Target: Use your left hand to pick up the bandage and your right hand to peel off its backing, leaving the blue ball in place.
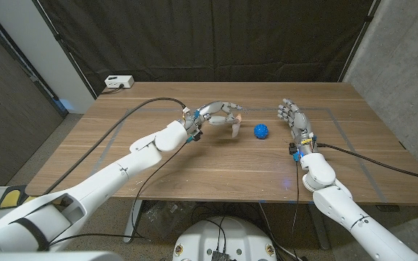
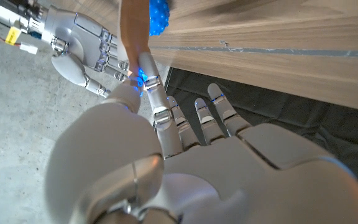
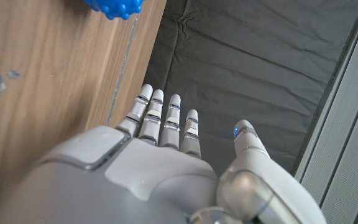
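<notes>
My left hand (image 1: 220, 114) hangs above the middle of the wooden table (image 1: 194, 163) and pinches a tan bandage (image 1: 237, 117) between thumb and a finger. In the left wrist view the bandage (image 2: 133, 34) is a narrow strip reaching out past my left hand's (image 2: 197, 155) fingertips. The blue knobbly ball (image 1: 260, 131) lies on the table just right of that hand, and its edge shows in both wrist views (image 2: 159, 15) (image 3: 114, 6). My right hand (image 1: 292, 117) stands right of the ball, fingers spread, holding nothing (image 3: 166, 162). From the left wrist it faces the bandage (image 2: 82, 46).
A white box (image 1: 118, 82) sits at the table's far left corner. A black cable (image 1: 147, 104) runs along my left arm. Thin tape lines (image 1: 339, 123) mark a rectangle on the tabletop. A dark curtain (image 1: 216, 36) hangs behind the table.
</notes>
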